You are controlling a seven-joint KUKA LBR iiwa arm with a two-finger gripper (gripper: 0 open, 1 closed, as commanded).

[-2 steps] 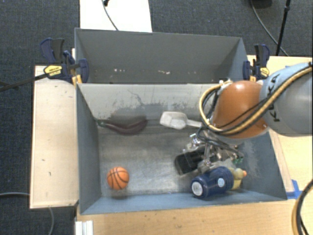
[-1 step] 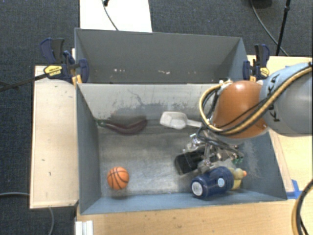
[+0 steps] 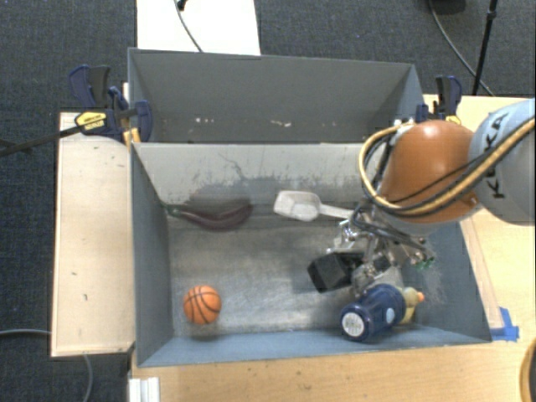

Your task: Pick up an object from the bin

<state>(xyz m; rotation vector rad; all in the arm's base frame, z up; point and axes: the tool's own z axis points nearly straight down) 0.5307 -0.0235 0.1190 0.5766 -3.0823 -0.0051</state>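
My gripper (image 3: 373, 248) hangs low in the right half of the bin, under the arm's orange dome. A small black blocky thing (image 3: 329, 272) lies right at its left side; whether the gripper touches it I cannot tell. Just in front of the gripper a dark blue bottle (image 3: 374, 311) with a white label on its end lies on its side near the front wall. Behind the gripper, a white scoop (image 3: 298, 205) with a long handle rests by the back wall.
A small orange basketball (image 3: 202, 304) sits at the front left. A dark purple curved eggplant-like thing (image 3: 213, 216) lies at the back left. Bare floor spreads across the middle. The arm and its cables cover the right wall.
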